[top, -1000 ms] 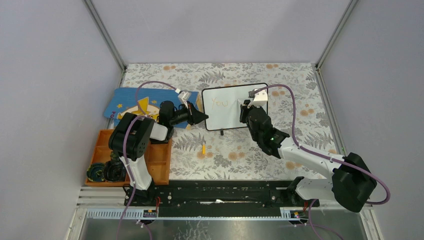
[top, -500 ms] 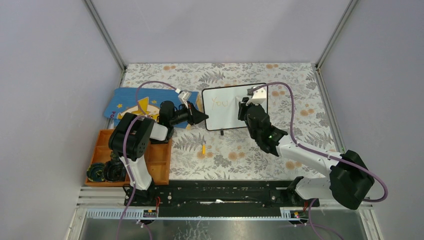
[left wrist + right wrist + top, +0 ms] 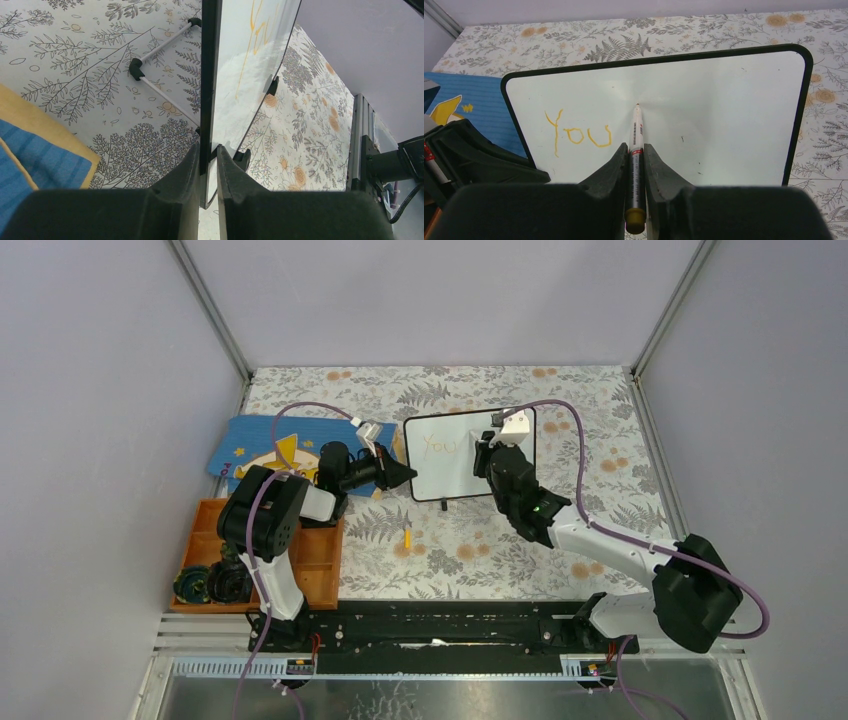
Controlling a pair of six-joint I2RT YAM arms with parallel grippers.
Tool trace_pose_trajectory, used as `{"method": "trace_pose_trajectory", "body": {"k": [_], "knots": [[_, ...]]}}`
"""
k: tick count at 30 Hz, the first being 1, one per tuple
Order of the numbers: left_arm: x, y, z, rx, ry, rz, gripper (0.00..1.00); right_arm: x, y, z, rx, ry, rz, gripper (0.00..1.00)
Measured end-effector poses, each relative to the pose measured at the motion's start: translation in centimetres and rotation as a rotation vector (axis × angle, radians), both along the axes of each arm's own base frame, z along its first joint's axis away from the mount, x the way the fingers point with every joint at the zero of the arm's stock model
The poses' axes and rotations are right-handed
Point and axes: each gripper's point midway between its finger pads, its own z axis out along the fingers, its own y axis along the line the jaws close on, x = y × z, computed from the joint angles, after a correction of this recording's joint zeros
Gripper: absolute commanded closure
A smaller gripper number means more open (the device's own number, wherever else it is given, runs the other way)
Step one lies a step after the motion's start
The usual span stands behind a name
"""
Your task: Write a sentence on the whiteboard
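Note:
The whiteboard [image 3: 455, 475] stands tilted on the table, white with a thin black frame; it also shows in the right wrist view [image 3: 724, 105]. My left gripper [image 3: 408, 474] is shut on the whiteboard's left edge [image 3: 210, 75]. My right gripper [image 3: 484, 458] is shut on a white marker [image 3: 636, 150] with an orange end cap. The marker's tip is held slightly off the board just right of the orange word "You" [image 3: 576, 134]. The rest of the sentence does not show.
A blue star-patterned book [image 3: 262, 448] lies left of the board under my left arm. An orange tray [image 3: 305, 550] holds dark objects at the near left. A small orange cap [image 3: 407, 537] lies on the floral tablecloth in front of the board.
My right gripper has moved a little up and left across the board with the marker. The left arm and the board have not moved.

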Motion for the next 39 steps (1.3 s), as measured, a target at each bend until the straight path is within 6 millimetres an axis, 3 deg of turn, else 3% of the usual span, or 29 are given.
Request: {"method": "trace_pose_trajectory", "body": {"k": [20, 29, 39], "knots": [[-0.2, -0.3, 0.0, 0.005, 0.002, -0.008, 0.89, -0.2, 1.5, -0.9, 0.000, 0.037, 0.075, 1.00], [-0.3, -0.3, 0.0, 0.006, 0.003, -0.007, 0.89, -1.2, 1.3, -2.5, 0.002, 0.080, 0.090, 1.00], [-0.2, -0.3, 0.0, 0.007, 0.002, -0.006, 0.89, -1.5, 0.7, -3.0, -0.007, 0.097, 0.079, 1.00]]}}
